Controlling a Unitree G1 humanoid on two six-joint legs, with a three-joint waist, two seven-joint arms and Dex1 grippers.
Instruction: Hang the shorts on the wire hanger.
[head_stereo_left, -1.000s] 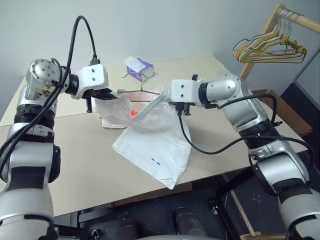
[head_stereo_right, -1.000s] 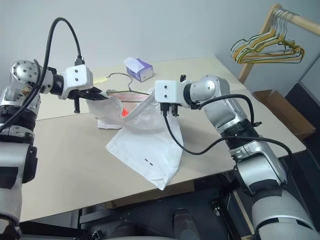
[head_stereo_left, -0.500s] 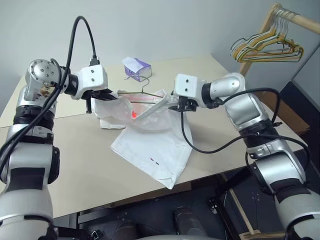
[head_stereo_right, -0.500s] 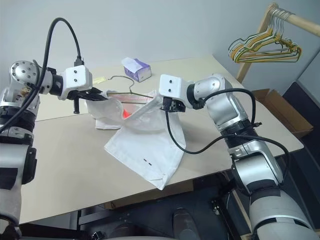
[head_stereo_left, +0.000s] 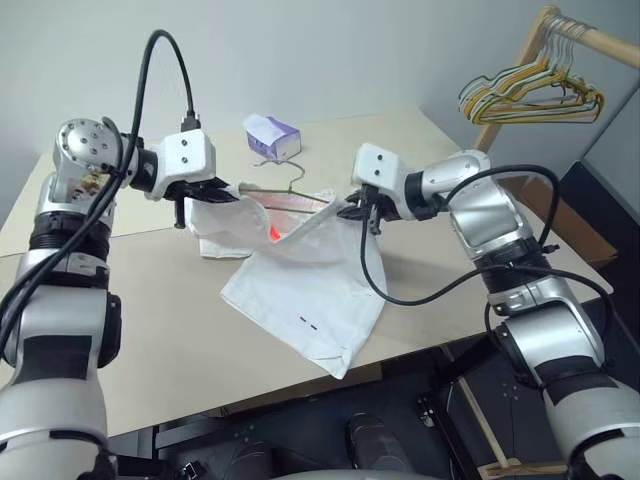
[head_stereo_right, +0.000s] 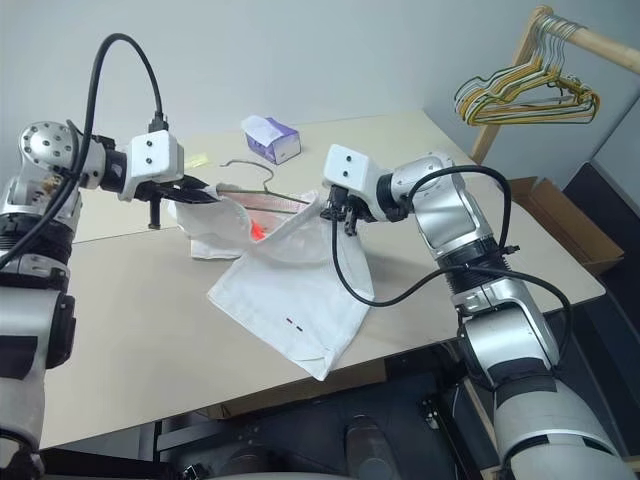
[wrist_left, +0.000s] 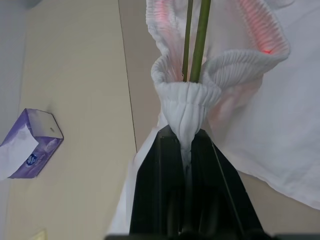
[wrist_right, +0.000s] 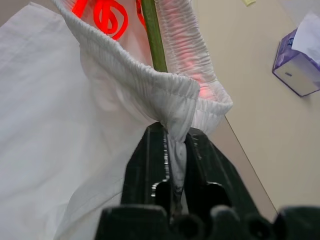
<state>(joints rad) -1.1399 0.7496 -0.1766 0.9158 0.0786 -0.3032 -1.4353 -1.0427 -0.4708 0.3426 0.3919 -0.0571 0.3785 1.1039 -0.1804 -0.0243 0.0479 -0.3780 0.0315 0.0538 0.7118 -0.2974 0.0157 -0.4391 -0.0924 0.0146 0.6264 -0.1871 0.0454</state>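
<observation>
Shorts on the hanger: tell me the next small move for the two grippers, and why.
Probably draw the two grippers slightly apart to stretch the waistband along the wire. The left gripper and the right gripper are each shut on the gathered waistband of the shorts, and the wire hanger already passes inside the waistband, which is bunched at both grips. The legs rest on the table.

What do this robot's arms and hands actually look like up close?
Both arms are built of rounded silver-grey metal segments with black joints. Each wrist ends in a white boxy block, and a thick black cable loops from it back along the arm. The left gripper and right gripper each have two flat, glossy black fingers.
</observation>
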